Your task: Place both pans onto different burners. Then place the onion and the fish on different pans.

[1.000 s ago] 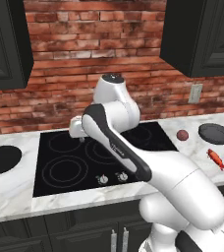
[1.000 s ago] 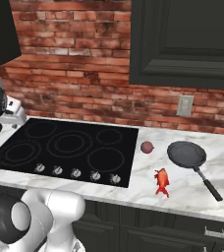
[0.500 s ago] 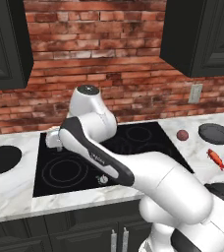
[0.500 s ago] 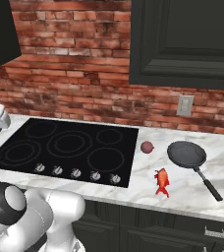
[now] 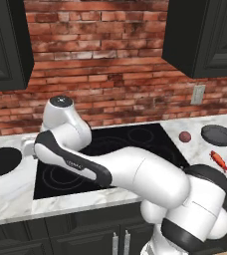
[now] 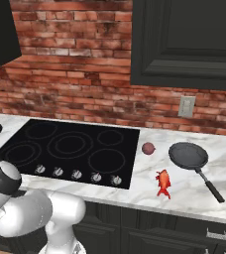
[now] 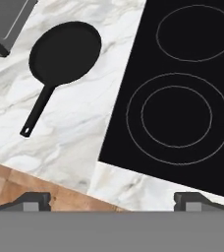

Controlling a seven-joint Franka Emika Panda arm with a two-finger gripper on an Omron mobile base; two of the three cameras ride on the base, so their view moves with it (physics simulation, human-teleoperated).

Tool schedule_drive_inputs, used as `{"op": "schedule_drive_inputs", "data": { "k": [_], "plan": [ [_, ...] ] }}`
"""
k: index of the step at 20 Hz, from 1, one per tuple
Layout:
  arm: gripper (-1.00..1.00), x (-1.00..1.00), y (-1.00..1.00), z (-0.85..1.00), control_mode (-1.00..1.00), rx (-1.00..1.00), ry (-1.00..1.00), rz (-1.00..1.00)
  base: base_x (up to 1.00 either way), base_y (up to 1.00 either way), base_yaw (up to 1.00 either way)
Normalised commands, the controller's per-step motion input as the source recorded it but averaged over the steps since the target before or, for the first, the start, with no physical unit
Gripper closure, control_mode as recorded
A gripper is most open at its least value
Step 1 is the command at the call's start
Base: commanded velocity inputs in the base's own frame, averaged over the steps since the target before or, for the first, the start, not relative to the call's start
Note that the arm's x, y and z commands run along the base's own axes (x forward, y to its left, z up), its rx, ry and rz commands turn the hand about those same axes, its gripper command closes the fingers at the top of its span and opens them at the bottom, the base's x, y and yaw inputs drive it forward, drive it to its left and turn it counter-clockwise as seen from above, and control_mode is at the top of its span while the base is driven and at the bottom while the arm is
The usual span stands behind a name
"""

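Note:
The larger matte black pan [image 7: 65, 51] lies on the marble counter left of the cooktop [image 7: 182, 74], its handle [image 7: 35, 114] pointing toward the counter's front edge. In the left base view this pan [image 5: 1, 162] is at the far left. My gripper [image 7: 113, 202] hangs open and empty above the counter's front edge, between that pan and the near left burner [image 7: 178, 117]. On the counter right of the cooktop lie the smaller pan [image 6: 188, 155], the onion [image 6: 148, 148] and the fish [image 6: 163, 182], apart from one another.
My arm [image 5: 110, 169] reaches left across the front of the cooktop [image 5: 115, 144]. A grey box-like object [image 7: 3, 22] stands on the counter beyond the large pan. Silver knobs [image 6: 76, 174] line the cooktop's front. A brick wall and dark cabinets [image 6: 184, 44] rise behind.
My arm has swung left across the cooktop toward the larger pan. The pans, the onion and the fish have not moved.

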Motion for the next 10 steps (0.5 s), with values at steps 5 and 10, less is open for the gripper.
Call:
{"op": "schedule_drive_inputs", "data": {
  "k": [5,10],
  "plan": [
    [-1.0,0.35,0.7,-0.16,-1.0,0.01,0.0,0.0,0.0,0.0,0.0],
    [-1.0,0.03,0.42,-0.01,-1.0,0.01,0.04,0.04,0.0,0.0,0.0]
  ]
}}
